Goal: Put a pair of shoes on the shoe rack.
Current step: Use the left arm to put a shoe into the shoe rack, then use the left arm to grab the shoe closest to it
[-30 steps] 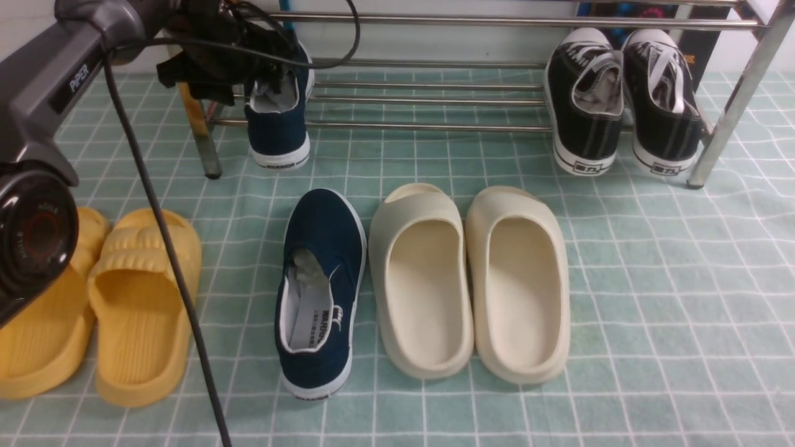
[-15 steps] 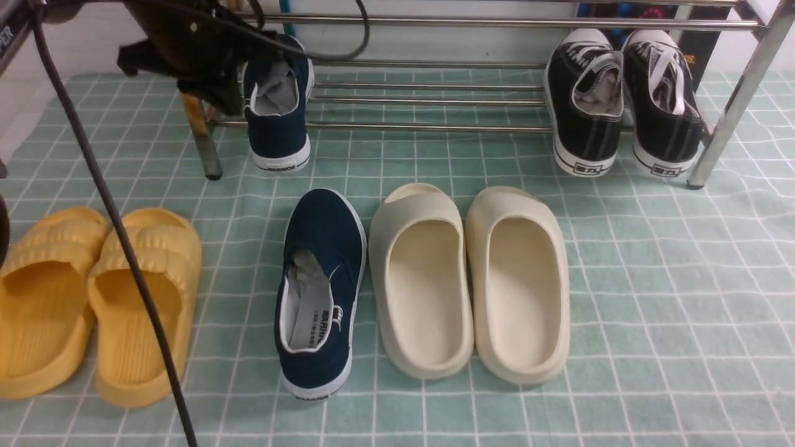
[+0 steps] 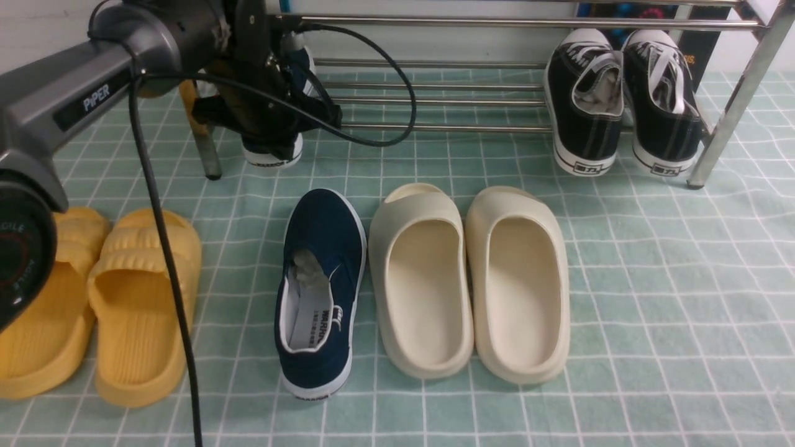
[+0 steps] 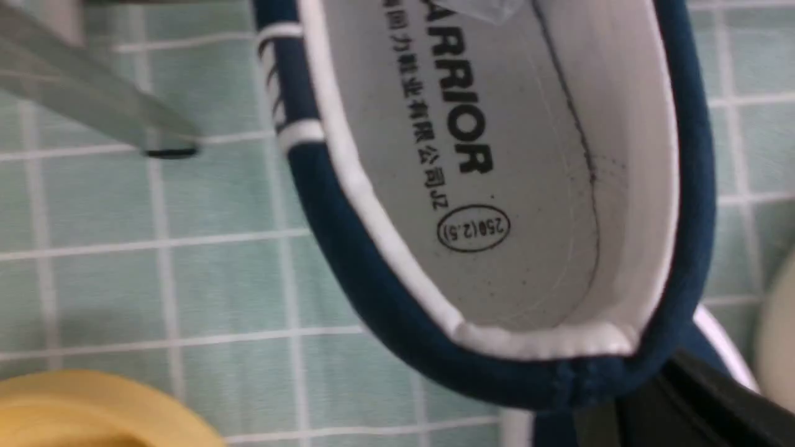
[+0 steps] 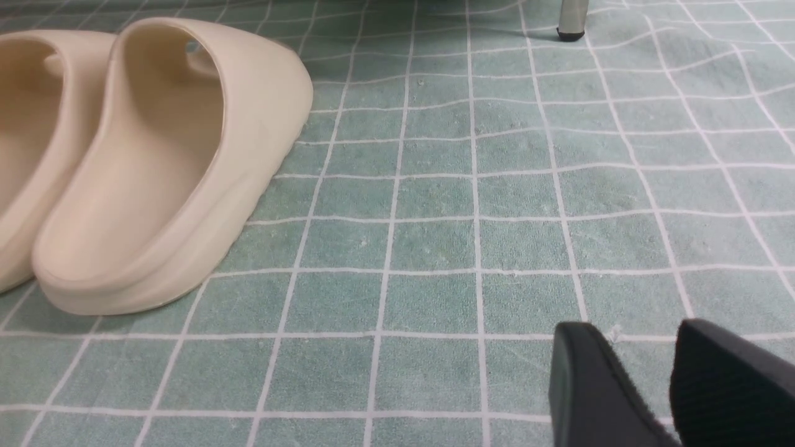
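Halfway. One navy shoe (image 4: pixel 484 186) on rack (image 3: pixel 447 127) bars, just under left gripper (image 3: pixel 270 127), fingers together, holding nothing I can see. Other navy shoe (image 3: pixel 320 292) on cloth (image 3: pixel 652 279), short of those fingers. Right gripper (image 5: pixel 646 354) fingers apart, empty, cream slides (image 3: pixel 422 279) between it and that shoe. Next, I reckon: pinch its heel rim, lift to rack.

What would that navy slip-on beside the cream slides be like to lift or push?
The navy slip-on would probably feel light: thin canvas, low sole. Its soft-looking heel edge may fold under a pinch, letting the toe droop. The flat white sole lies full on the checked cloth, so a push would likely drag it, not roll it.
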Controlling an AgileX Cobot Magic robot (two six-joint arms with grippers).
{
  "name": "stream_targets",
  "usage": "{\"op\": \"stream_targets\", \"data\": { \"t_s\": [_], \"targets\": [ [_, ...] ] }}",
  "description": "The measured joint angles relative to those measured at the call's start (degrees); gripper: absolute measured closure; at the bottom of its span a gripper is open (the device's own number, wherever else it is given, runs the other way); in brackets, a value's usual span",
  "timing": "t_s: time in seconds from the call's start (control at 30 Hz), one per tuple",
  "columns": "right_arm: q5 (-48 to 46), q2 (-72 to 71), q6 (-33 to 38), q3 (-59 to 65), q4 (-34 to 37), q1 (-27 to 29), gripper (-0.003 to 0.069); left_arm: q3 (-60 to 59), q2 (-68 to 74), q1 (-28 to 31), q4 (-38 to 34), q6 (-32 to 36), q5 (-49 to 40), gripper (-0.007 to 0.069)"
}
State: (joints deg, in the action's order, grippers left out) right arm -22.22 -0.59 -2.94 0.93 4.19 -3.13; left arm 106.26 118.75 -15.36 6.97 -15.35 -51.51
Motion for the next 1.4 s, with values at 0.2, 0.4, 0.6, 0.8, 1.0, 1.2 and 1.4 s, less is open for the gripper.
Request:
{"op": "stream_targets", "data": {
  "t_s": [0.2, 0.4, 0.6, 0.8, 1.0, 1.2, 1.4],
  "targets": [
    [0.0, 0.0, 0.0, 0.0, 0.0, 0.0, 0.0419, 0.0, 0.0, 0.1, 10.3, -6.9, 2.3, 0.0638],
    [0.0, 0.0, 0.0, 0.0, 0.0, 0.0, 0.0419, 0.5, 0.0, 0.2, 11.3, -10.2, 7.2, 0.0638],
    [0.0, 0.0, 0.0, 0.0, 0.0, 0.0, 0.0419, 0.5, -2.1, 0.2, 5.4, -4.6, -0.3, 0.0638],
    [0.0, 0.0, 0.0, 0.0, 0.0, 0.0, 0.0419, -0.6, -7.6, 0.2, 1.4, 0.5, -15.3, 0.0638],
    [0.0, 0.0, 0.0, 0.0, 0.0, 0.0, 0.0419, -20.8, -20.3, 0.2, -9.4, 2.0, -11.0, 0.0638],
    [0.0, 0.0, 0.0, 0.0, 0.0, 0.0, 0.0419, -41.3, -30.1, 0.2, -16.6, 0.7, 2.1, 0.0637],
    [0.0, 0.0, 0.0, 0.0, 0.0, 0.0, 0.0419, -45.8, -27.7, 0.2, -20.8, 0.6, 6.3, 0.046]
  ]
}}
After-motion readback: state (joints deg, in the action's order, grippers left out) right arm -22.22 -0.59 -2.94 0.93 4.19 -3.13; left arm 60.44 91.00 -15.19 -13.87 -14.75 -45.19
